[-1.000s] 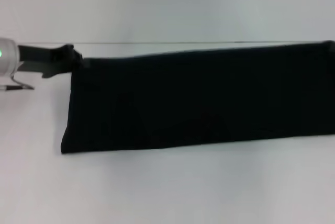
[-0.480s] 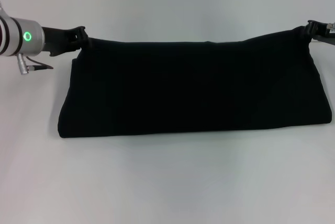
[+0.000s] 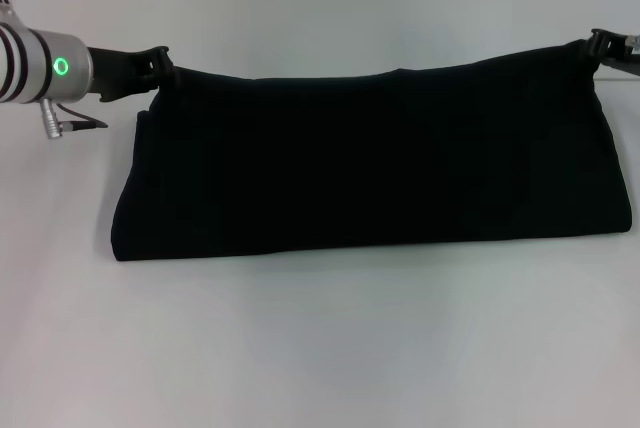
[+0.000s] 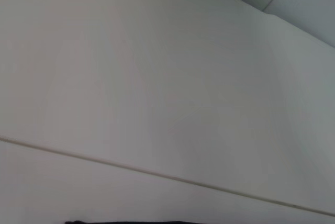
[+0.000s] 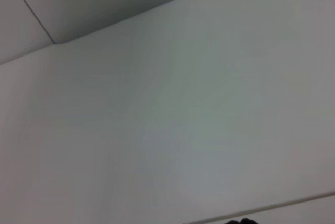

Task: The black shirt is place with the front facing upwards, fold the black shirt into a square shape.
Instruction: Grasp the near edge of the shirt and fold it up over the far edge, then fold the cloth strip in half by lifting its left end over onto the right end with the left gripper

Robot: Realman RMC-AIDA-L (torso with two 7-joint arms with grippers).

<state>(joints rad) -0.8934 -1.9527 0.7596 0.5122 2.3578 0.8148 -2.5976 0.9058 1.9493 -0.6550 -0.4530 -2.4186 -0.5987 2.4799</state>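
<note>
Grippers: left gripper (image 3: pixel 160 65), right gripper (image 3: pixel 597 49) each pinch black shirt (image 3: pixel 370 163) far corners.

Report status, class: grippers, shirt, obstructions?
Left gripper shut on shirt's far left corner. Right gripper shut on far right corner. Shirt a long folded band, not square. No obstruction visible.

Matt black cloth shirt (image 3: pixel 370 168), smooth matt white table (image 3: pixel 320 348), glossy metal wrist (image 3: pixel 40 66)
</note>
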